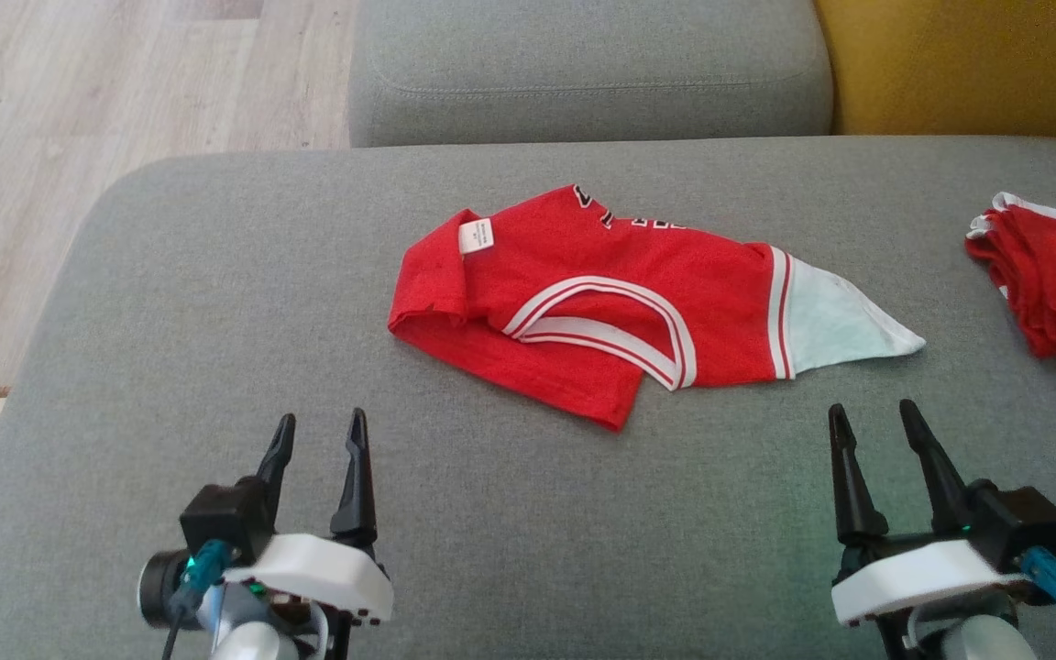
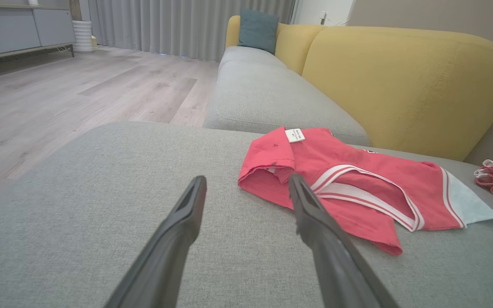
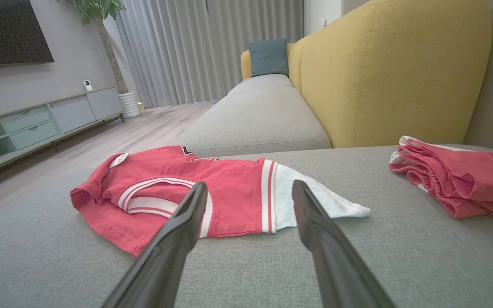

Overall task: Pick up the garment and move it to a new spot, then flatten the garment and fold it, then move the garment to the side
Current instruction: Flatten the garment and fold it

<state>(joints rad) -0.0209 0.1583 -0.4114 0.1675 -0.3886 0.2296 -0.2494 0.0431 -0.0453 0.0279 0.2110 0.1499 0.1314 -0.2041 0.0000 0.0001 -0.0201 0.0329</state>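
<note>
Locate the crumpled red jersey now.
Head view: the red jersey lies mid-seat on the grey sofa cushion, ahead of the left gripper and right gripper, with another red garment to its right.

Red garment (image 1: 583,293), white-striped trim; grey sofa (image 1: 216,367); black fingers (image 1: 356,477).

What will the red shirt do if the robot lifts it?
Probably flop and droop: the shirt lies folded over itself. It looks thin, so likely light. Pushed across the woven sofa, it may bunch up, not slide.
</note>
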